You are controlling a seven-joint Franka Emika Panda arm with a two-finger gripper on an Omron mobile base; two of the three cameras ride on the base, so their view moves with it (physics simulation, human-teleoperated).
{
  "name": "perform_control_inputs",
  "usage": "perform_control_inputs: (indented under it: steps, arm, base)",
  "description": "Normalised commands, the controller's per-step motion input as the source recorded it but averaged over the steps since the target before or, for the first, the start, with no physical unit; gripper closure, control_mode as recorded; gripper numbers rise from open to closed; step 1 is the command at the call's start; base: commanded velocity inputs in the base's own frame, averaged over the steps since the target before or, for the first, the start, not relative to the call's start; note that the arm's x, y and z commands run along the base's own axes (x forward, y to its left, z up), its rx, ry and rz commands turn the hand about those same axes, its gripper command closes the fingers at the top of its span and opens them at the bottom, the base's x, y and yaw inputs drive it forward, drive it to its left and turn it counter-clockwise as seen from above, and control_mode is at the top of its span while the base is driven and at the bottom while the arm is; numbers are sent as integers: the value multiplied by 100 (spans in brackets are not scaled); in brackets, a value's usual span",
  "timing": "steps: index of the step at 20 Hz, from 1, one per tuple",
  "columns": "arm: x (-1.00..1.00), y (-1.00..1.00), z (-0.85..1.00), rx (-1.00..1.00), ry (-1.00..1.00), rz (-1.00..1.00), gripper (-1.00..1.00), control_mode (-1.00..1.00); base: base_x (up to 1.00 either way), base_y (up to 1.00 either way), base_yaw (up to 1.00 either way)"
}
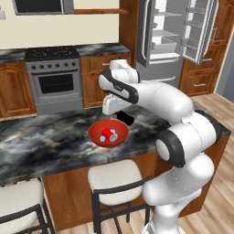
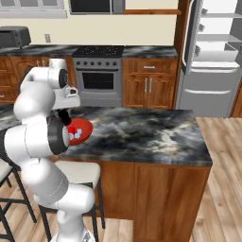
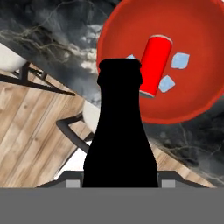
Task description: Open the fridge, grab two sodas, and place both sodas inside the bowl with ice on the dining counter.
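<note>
My gripper (image 1: 121,114) is shut on a black soda bottle (image 3: 120,131), which lies tilted well over between the fingers with its neck toward the red bowl (image 3: 201,100). It hovers over the dining counter (image 1: 45,141), just right of the bowl (image 1: 97,140) and a little above its rim. Inside the bowl lie a red can (image 3: 155,65) and a few pale ice cubes (image 3: 180,60). From the right base view my arm hides part of the bowl (image 2: 85,133). The grey fridge (image 1: 157,73) stands at the back with its upper doors open and white shelves showing.
Two white-seated stools (image 1: 114,176) (image 1: 18,196) stand at the counter's near side, below the bowl. A grey stove (image 1: 55,77) and brown cabinets line the back wall. Wooden floor lies open to the right of the counter (image 2: 222,156).
</note>
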Motion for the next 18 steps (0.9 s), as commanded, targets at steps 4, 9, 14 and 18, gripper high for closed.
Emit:
perform_control_inputs:
  steps: [4,9,14,18]
  arm:
    - [7,8,-41,-2,8,6,100,-100]
    - [3,0,-33,-1,1,4,100,-100]
    - [7,0,-30,0,0,2,100,-100]
    - [22,0,-30,0,0,3,100,-100]
  base:
    - [0,0,0]
    - [0,0,0]
    - [0,0,0]
    - [0,0,0]
